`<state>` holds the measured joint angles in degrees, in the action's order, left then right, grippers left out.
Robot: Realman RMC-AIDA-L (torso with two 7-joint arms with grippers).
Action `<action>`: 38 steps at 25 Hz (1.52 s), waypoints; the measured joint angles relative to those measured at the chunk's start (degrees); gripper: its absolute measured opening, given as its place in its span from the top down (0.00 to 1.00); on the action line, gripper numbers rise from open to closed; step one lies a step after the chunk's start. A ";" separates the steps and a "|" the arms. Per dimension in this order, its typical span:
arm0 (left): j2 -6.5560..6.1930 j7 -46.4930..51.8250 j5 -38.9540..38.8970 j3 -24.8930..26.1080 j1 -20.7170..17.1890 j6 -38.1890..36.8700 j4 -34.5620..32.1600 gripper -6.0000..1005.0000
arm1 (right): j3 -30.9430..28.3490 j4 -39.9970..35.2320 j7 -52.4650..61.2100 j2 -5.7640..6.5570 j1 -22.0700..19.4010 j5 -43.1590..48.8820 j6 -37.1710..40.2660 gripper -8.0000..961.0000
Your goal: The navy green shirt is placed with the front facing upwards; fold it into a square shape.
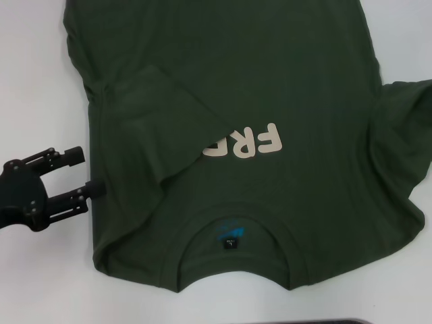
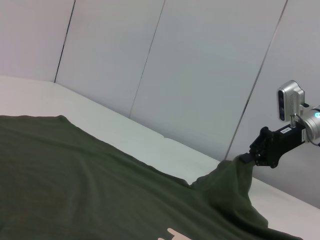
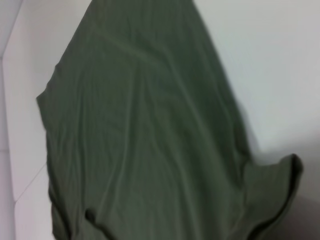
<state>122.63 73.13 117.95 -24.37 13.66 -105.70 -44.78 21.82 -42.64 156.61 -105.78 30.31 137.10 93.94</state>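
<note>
The navy green shirt (image 1: 270, 81) lies front up on the white table (image 1: 34, 67), with its collar and blue label (image 1: 229, 233) toward me. Its left sleeve (image 1: 162, 115) is folded in over the chest and hides part of the cream print (image 1: 253, 143). My left gripper (image 1: 89, 172) is open and empty at the shirt's left edge, level with the chest. My right gripper (image 2: 248, 159) is out of the head view. In the left wrist view it is shut on the right sleeve (image 2: 227, 177) and holds it lifted off the table. The right wrist view shows the shirt body (image 3: 150, 125) below.
White table surface lies left of the shirt and in front of the collar. A dark strip (image 1: 351, 320) runs along the near table edge. Grey wall panels (image 2: 200, 75) stand behind the table's far side.
</note>
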 joint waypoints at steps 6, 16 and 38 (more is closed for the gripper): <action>-0.02 -0.23 0.00 0.43 -0.04 0.04 -0.05 0.23 | 0.11 0.07 -0.34 -1.60 1.36 -0.04 3.00 0.98; -0.03 -0.41 0.00 1.59 -0.04 0.06 -0.04 0.23 | 0.61 2.63 -1.55 -3.34 2.39 -1.95 2.43 0.96; -0.03 -0.45 0.00 3.95 -0.05 -0.04 -0.04 0.23 | 1.12 13.18 -8.15 -4.61 3.62 -5.05 -4.16 0.76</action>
<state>122.60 72.68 117.95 -20.42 13.62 -105.74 -44.82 22.94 -29.46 148.46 -110.40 33.93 132.05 89.79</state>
